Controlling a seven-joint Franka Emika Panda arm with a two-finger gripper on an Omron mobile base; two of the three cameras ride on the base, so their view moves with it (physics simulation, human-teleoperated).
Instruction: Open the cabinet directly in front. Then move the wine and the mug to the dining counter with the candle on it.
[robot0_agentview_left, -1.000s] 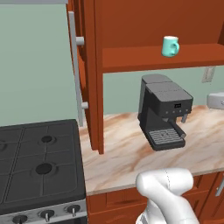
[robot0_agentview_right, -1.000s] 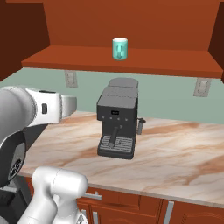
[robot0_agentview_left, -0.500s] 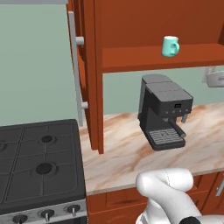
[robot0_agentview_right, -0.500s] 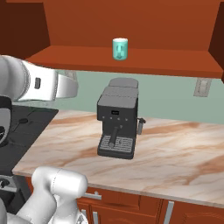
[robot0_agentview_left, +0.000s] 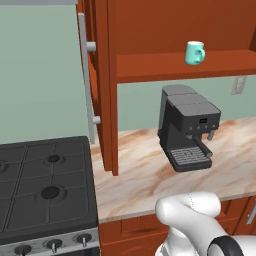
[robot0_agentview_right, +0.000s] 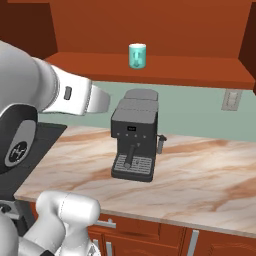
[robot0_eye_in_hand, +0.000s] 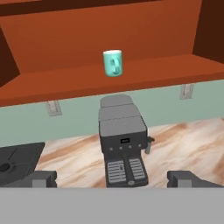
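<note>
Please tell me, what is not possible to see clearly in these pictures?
- Cabinet: its top is cut off by the upper edge in all three views.
- Open left door: seen edge-on in the left base view, front panel hidden.
- Mug: handle foreshortened in the right base view.
- Cooktop: cut off by the left edge.
- End effector: fingertips barely clear the bottom band.

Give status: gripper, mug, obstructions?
Gripper open, empty. Mug upright on cabinet shelf, door open. Coffee machine directly below; nothing blocks the mug.
</note>
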